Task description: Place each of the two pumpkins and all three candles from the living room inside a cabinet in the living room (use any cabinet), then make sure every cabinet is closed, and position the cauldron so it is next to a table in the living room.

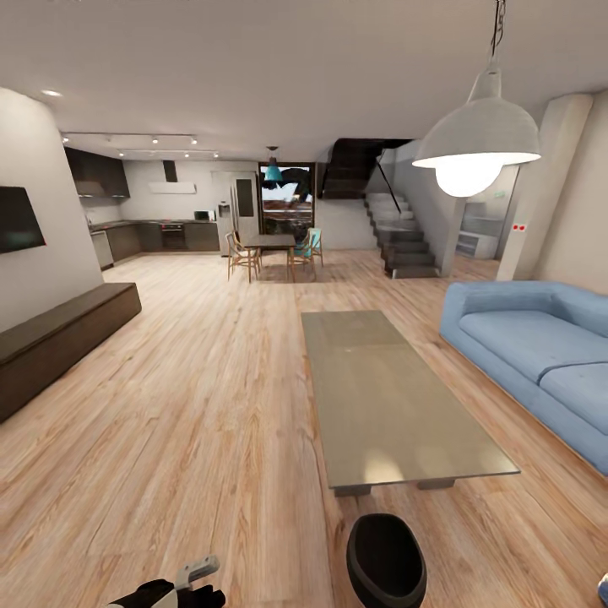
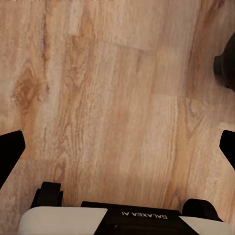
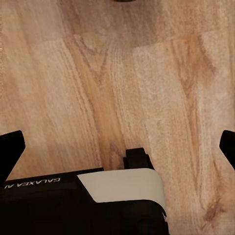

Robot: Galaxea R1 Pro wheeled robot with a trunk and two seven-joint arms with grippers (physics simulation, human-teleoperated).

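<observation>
- Long low dark-brown cabinet (image 1: 59,333) ran along the left wall, drawer fronts all flush and shut as far as could be told; matte wood, boxy, under a wall television (image 1: 19,219).
- Left gripper (image 1: 196,572) poked in at the bottom edge of the head view, pale finger above a black body; in the left wrist view the left gripper (image 2: 117,147) showed black fingertips wide apart at the frame sides, released and holding nothing over bare plank floor (image 1: 194,405).
- Glossy grey coffee table (image 1: 397,405) stood mid-room, long and rectangular, smooth top reflecting the lamp, resting on low dark feet.
- Round black cauldron (image 1: 386,561) sat on the floor just off the table's near short edge, wide mouth up, glossy rim; judged already near the table.
- Best handled by leaving the cauldron alone unless found too far, and driving on to look for pumpkins and candles, arms tucked low.
- Right gripper (image 3: 117,142) likewise spread open and empty over warm, knotted wood grain.
- Blue fabric sofa (image 1: 540,355) lined the right side beneath a white dome pendant lamp (image 1: 477,139).
</observation>
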